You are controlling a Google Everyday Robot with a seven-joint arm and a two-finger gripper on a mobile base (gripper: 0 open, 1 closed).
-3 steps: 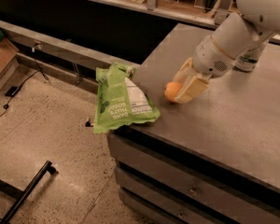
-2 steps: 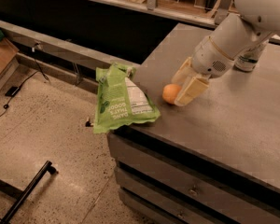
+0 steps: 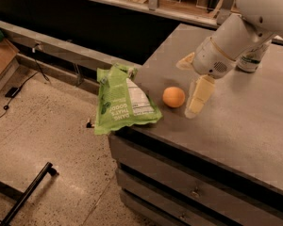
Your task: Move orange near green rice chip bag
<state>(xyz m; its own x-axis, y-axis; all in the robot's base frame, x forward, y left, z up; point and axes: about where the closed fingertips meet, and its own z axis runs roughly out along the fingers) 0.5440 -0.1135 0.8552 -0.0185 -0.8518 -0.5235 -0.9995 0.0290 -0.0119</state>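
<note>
The orange [image 3: 173,97] rests on the grey counter top [image 3: 245,121], just right of the green rice chip bag [image 3: 122,100] and a small gap from its edge. The bag lies flat at the counter's left corner and hangs partly over the edge, white label panel up. My gripper [image 3: 185,89] is open just right of the orange, not touching it. One cream finger [image 3: 198,95] points down to the counter and the other [image 3: 185,62] sits further back. The white arm comes in from the upper right.
A white-and-green can [image 3: 251,59] stands behind the arm at the back right. The counter drops off at its left and front edges, with drawers [image 3: 179,192] below. A black bar [image 3: 28,192] lies on the speckled floor at lower left.
The gripper held the orange between its fingers earlier. Now the fingers have spread, and the orange sits free beside the bag.
</note>
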